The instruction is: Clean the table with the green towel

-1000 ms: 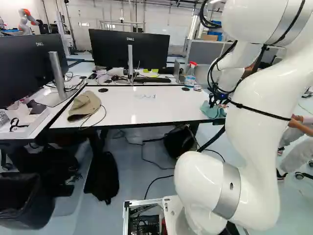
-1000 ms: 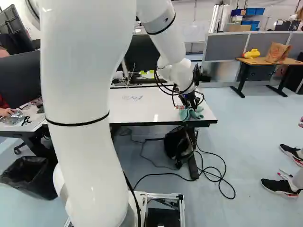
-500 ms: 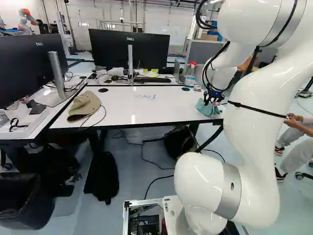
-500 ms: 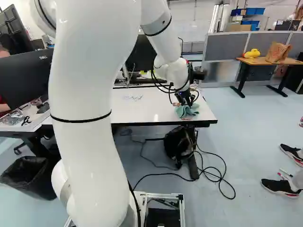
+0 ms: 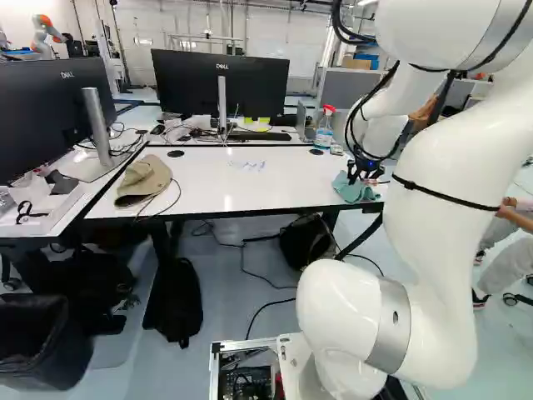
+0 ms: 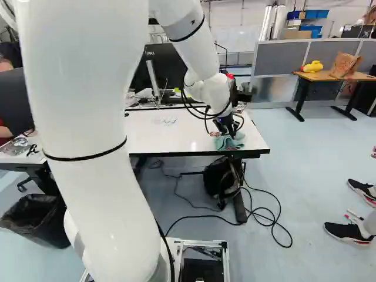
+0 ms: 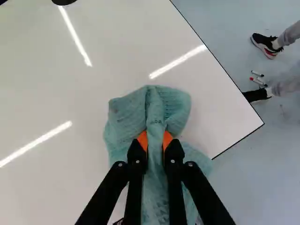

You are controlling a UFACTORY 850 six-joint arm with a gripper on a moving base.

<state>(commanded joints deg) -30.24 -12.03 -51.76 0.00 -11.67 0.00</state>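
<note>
1. Right here, the end effector [image 6: 228, 130] is pinched narrow on the green towel [image 7: 127, 113], both orange pads [image 7: 142, 139] pressing folds of cloth between them, the rest spreading out around the fingers.
2. Directly beneath, the towel touches the white tabletop [image 7: 61, 101], with that tabletop's corner just beside the grip.
3. Further ahead of the end effector, here's a spray bottle [image 5: 323, 133] upright near the tabletop's far edge, an open laptop [image 5: 303, 123] right behind it.
4. Over to the left of the grip, blue scribble [image 5: 248, 165] marks the white surface.
5. Ahead and left, past that scribble, a keyboard [image 5: 258, 136] lies before a big black monitor [image 5: 179, 83] on its stand.
6. And well off to the left, a tan cap [image 5: 146, 177] sits on this same tabletop, a dark cable [image 5: 178, 197] curving beside it, both taking up wiping room.
</note>
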